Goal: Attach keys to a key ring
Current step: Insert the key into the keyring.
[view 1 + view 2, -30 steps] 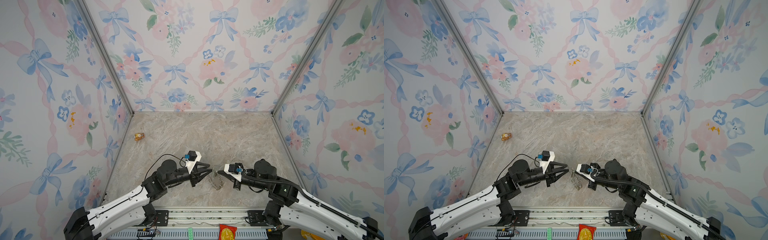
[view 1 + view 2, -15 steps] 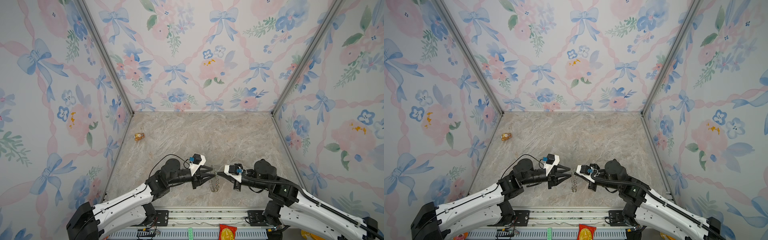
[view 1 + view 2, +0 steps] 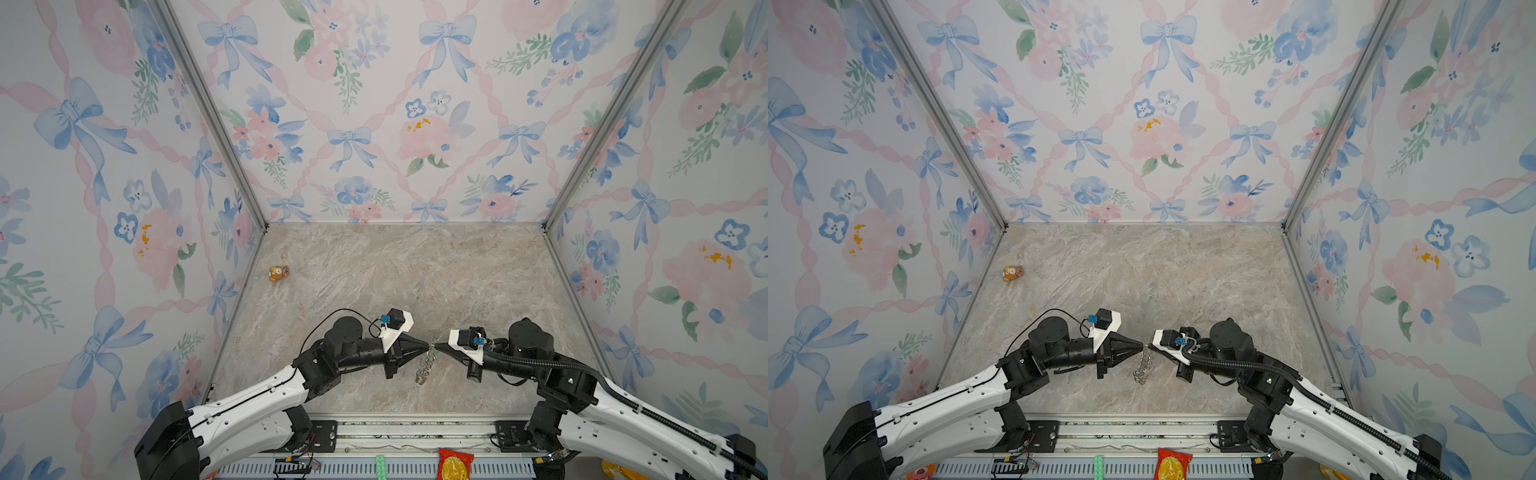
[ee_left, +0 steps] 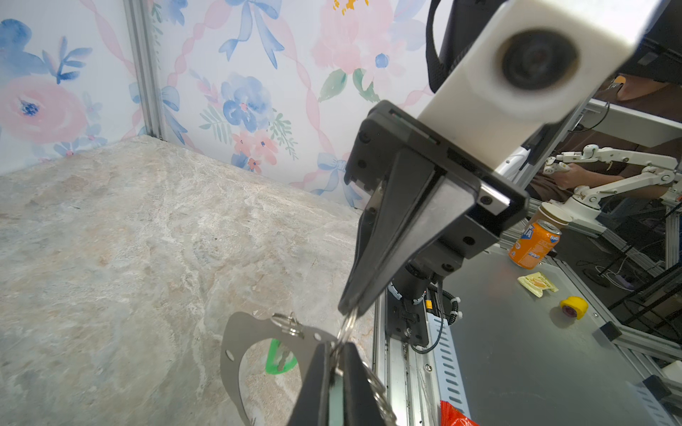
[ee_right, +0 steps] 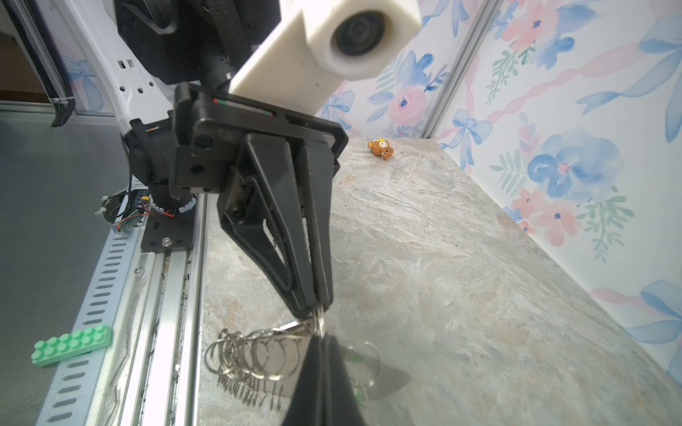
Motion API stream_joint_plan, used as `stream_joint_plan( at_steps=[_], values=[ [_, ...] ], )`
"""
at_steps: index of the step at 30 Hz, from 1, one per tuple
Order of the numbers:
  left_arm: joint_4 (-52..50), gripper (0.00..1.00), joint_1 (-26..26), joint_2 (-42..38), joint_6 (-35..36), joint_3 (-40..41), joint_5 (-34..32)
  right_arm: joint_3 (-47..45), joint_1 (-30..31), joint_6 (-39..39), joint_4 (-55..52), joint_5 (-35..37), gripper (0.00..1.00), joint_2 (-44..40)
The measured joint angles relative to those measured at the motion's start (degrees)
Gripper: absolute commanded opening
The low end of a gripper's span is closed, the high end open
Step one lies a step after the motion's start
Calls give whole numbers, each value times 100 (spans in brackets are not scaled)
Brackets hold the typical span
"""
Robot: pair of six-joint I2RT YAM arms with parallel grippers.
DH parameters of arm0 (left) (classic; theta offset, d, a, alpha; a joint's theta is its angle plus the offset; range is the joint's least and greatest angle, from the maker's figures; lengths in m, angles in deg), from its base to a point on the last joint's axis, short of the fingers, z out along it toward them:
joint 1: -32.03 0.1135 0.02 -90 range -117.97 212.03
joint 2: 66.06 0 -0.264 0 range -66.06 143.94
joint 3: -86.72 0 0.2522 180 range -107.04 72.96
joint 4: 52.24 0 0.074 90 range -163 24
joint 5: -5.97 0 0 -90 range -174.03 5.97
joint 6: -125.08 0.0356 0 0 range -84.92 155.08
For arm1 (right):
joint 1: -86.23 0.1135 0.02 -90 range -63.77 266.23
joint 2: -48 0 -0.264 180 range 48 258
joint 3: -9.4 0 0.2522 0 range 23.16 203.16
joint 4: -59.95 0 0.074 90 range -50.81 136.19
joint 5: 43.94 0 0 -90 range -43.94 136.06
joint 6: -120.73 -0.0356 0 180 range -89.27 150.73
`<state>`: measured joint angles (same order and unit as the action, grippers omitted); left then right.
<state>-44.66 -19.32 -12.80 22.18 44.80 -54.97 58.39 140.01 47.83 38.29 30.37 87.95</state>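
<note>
- Lettering on the orange can [image 4: 534,245] outside the cell reads partly "FAN…TA".
- Near the front rail [image 3: 415,430] the left gripper [image 3: 426,345] and right gripper [image 3: 439,346] meet tip to tip, both clenched on the key ring [image 4: 236,350] — it hangs between them, a green key [image 4: 280,360] beside its band.
- Open marble tabletop [image 3: 395,270] runs to the back wall; a bear figurine [image 3: 279,273] lies by the left wall.

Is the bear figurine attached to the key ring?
No, the bear figurine lies alone on the table, far from the key ring.

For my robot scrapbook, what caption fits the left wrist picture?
Both shut, the left hand and right hand pinch the key ring together.
</note>
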Motion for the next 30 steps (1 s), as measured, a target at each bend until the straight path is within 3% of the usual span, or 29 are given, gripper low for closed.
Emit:
stream_joint_plan(
  at_steps=[15, 30],
  values=[
    [44, 0, 2, 92, -63, 0, -26, 0, -24, -24, -20, 153, 0, -31],
    [79, 0, 0, 98, -81, 33, -223, 13, -127, -216, -7, 76, 0, 125]
  ],
)
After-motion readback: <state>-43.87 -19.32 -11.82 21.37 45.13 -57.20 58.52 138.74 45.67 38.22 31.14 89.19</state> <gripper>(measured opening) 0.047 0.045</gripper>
